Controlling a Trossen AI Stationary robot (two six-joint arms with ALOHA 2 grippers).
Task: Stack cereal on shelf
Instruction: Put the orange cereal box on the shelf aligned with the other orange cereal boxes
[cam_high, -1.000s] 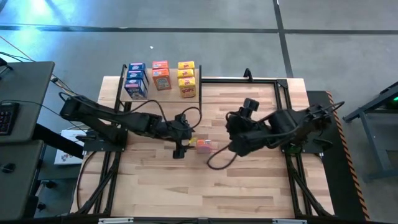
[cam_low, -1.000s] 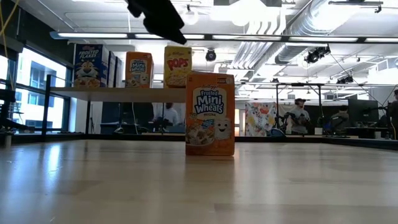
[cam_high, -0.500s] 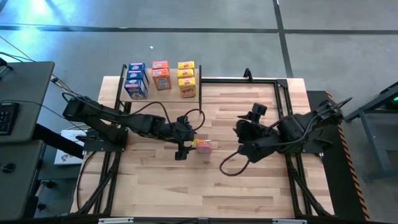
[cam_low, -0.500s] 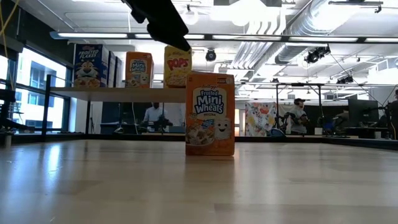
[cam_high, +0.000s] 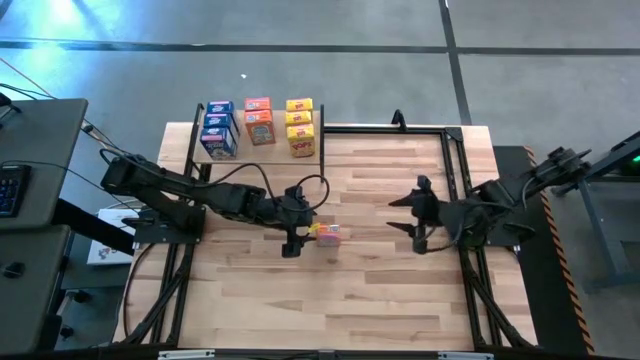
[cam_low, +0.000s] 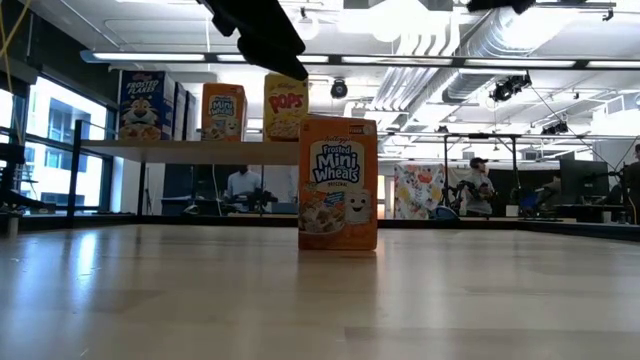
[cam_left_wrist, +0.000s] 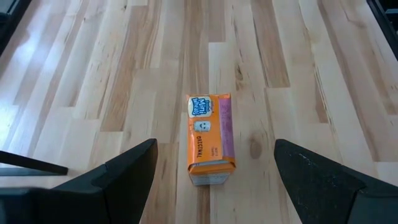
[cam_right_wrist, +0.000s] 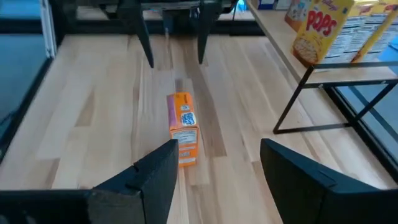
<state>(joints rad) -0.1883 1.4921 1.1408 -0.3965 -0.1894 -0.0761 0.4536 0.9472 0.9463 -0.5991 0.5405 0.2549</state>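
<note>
**A:** While your left gripper hangs with its jaws spread wide and nothing between them, where is the box you are after?

**B:** The orange-red box stands upright near the middle of the table, just beside those jaws and not touched by them. In your left wrist view it sits between the two fingers, farther out along the planks.

**A:** And your right gripper?

**B:** It is well apart from the box, toward the table's right edge, jaws partly open and holding nothing. Your right wrist view looks past them at the box.

**A:** How much is done?

**B:** Most of it, as I judge. The shelf at the table's far-left corner already carries blue boxes, orange-red boxes and yellow boxes, standing in rows. The one box on the table is the only one you can see left; it is not yet gripped, lifted or carried to the orange-red row.
</note>
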